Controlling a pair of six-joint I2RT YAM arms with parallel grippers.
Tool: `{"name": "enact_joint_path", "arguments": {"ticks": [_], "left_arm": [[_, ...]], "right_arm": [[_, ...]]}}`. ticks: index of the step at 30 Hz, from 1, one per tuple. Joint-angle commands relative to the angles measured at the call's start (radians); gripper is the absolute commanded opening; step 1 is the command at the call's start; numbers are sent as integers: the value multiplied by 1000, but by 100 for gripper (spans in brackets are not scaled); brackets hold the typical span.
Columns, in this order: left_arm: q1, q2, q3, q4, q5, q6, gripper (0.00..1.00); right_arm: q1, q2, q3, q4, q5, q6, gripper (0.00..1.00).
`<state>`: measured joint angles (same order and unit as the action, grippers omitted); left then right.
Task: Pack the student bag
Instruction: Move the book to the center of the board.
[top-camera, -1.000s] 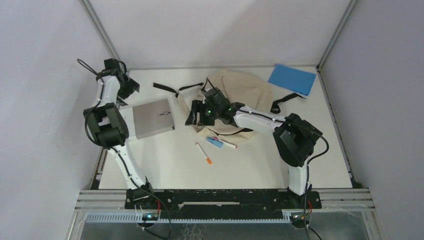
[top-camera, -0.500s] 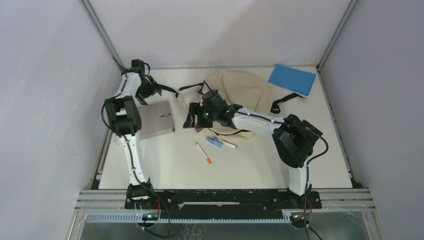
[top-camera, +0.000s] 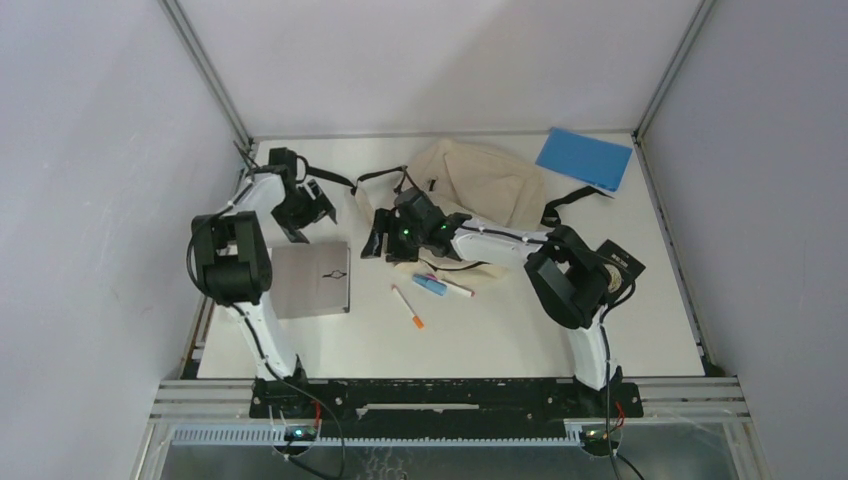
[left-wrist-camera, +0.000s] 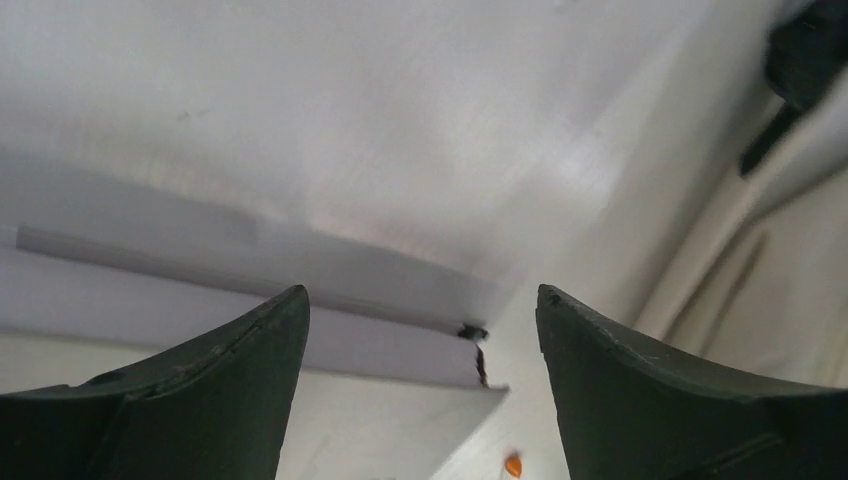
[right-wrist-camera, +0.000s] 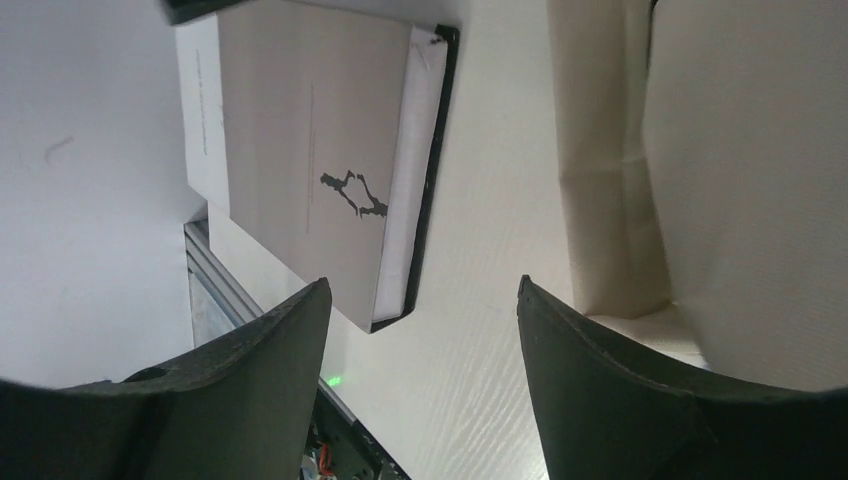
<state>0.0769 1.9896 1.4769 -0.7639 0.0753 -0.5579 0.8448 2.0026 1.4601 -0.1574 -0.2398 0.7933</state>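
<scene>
1. The large, soft, cream-beige fabric student bag (top-camera: 495, 180) lies slumped in the upper middle of the overhead frame, on the white table (top-camera: 500, 335). Its black straps (top-camera: 335, 178) trail out to the left and right.
2. The right gripper (top-camera: 378, 238) sits at the bag's lower left edge, just left of the frame's centre. Its jaws are spread wide with nothing between them. Whether it touches the fabric cannot be told.
3. In the right wrist view, the right gripper (right-wrist-camera: 418, 290) frames bare table. The bag (right-wrist-camera: 740, 180) fills the right side of that frame, and a folded cream flap runs down to just above the right-hand finger.
4. The left gripper (top-camera: 308, 210) hangs in the upper left of the overhead frame, left of the bag and apart from it, near the left strap. Its jaws also stand wide apart and hold nothing, as the left wrist view (left-wrist-camera: 420, 295) shows.
5. A flat grey rectangular book (top-camera: 312, 280) lies at left of centre, below the left gripper and well left of the bag.
6. Three pens (top-camera: 430, 285) lie just below the bag, near the centre.
7. A flat blue notebook (top-camera: 585, 158) lies at the upper right, just beyond the bag.
</scene>
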Motion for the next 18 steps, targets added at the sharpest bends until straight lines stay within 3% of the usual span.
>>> {"name": "enact_joint_path", "arguments": {"ticks": [1,6,13,18], "left_arm": [[-12,-206,-11,19,-28,3,89],[2,-370,-68,-52,-193,-6,94],[174,-548,-374,-8,-205,-46,94],[214,-566,-486,20,-180,-45,93]], "right_arm": [[49,43,32,91,12,93,76],[79,130,85,132,-57,141,74],[100,220,152,182,-109,208,72],[110,294,252,148,-117,208,68]]}}
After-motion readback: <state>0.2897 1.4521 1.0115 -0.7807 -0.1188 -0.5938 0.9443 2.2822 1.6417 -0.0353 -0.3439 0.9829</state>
